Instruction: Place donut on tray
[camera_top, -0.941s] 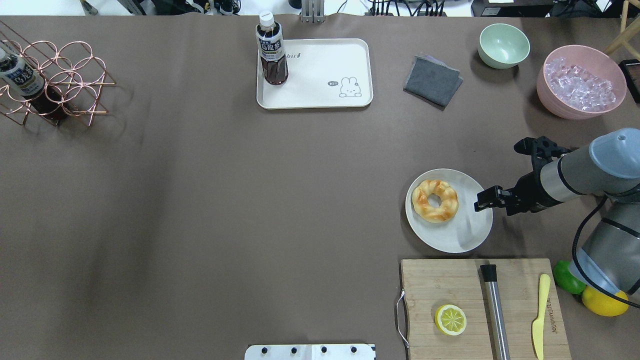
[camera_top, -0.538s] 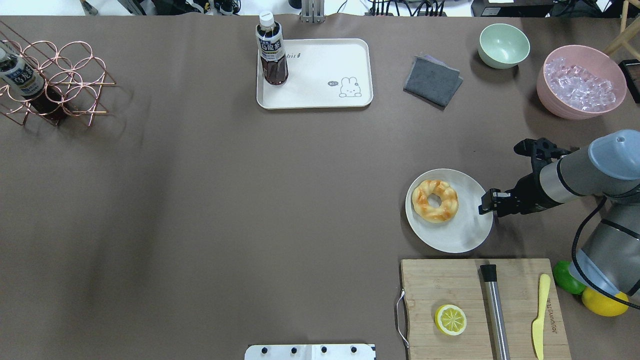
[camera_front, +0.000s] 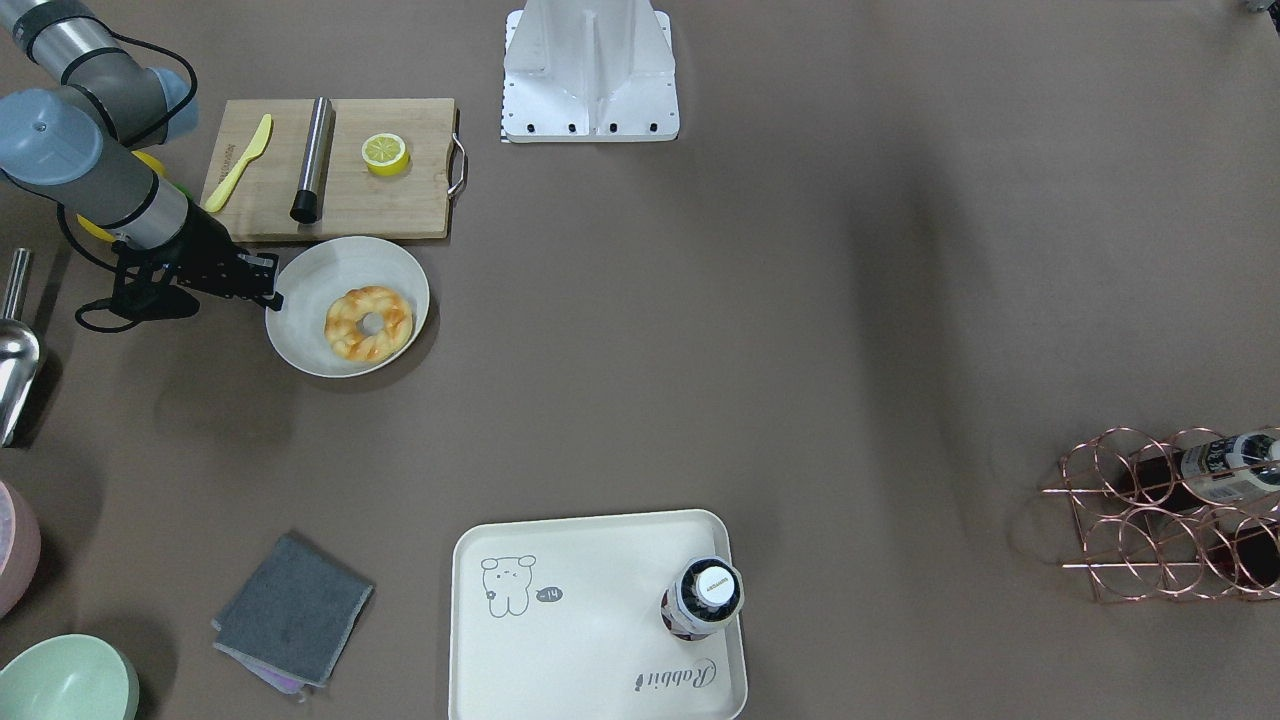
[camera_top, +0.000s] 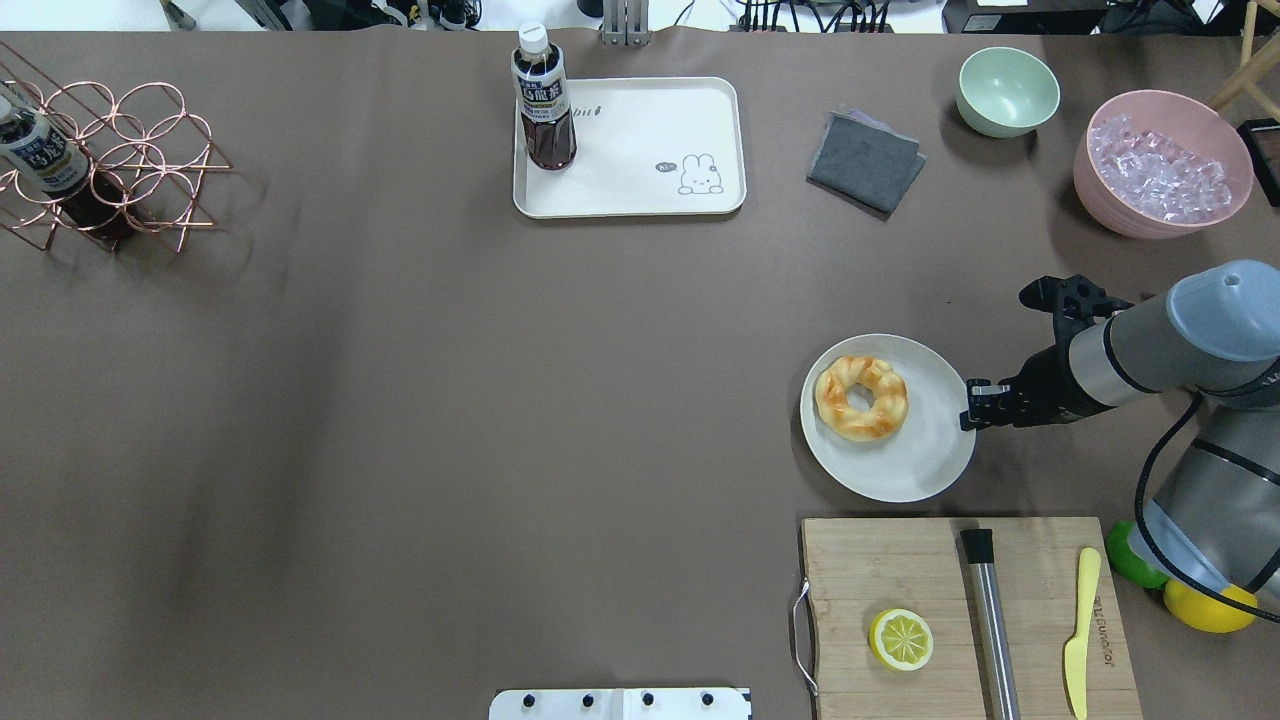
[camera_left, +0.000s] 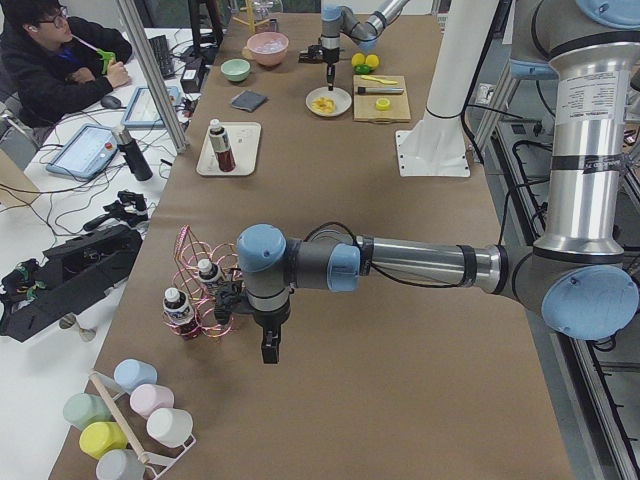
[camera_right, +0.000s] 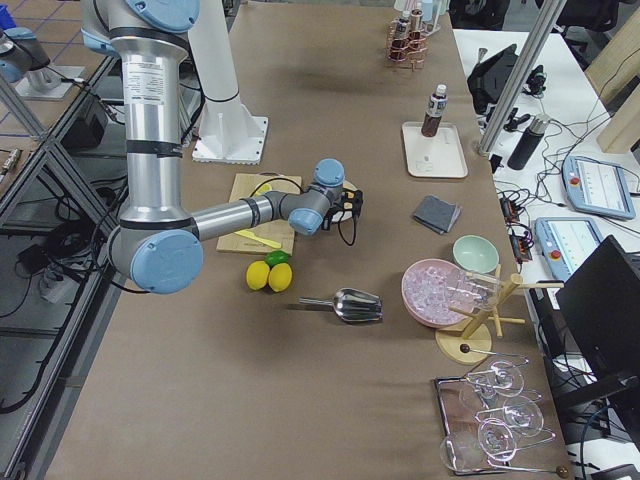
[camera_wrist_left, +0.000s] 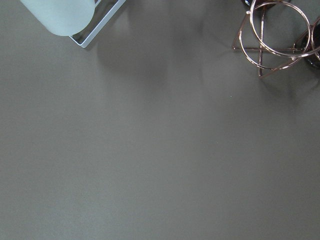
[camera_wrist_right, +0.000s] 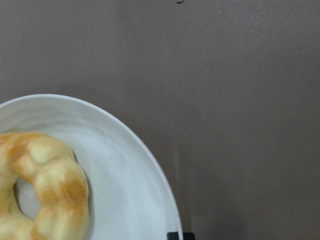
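Note:
The golden twisted donut (camera_top: 862, 398) lies on a round white plate (camera_top: 920, 460) at the right of the table; it also shows in the front view (camera_front: 368, 322) and the right wrist view (camera_wrist_right: 45, 180). My right gripper (camera_top: 968, 412) points down at the plate's right rim, looks shut and touches the rim, beside the donut. The cream tray (camera_top: 640, 150) with the rabbit drawing sits at the far middle, with a dark drink bottle (camera_top: 543, 100) upright in its left corner. My left gripper (camera_left: 268, 350) hangs over bare table near the copper rack; I cannot tell its state.
A wooden cutting board (camera_top: 870, 570) with a half lemon (camera_top: 901, 639), a steel rod and a yellow knife lies just in front of the plate. A grey cloth (camera_top: 865, 160), a green bowl (camera_top: 1007, 90) and a pink ice bowl (camera_top: 1160, 165) stand far right. A copper rack (camera_top: 120, 160) stands far left.
My right gripper has drawn back from over the plate to its right rim and come lower. The plate with the donut has slid a little to the left and away.

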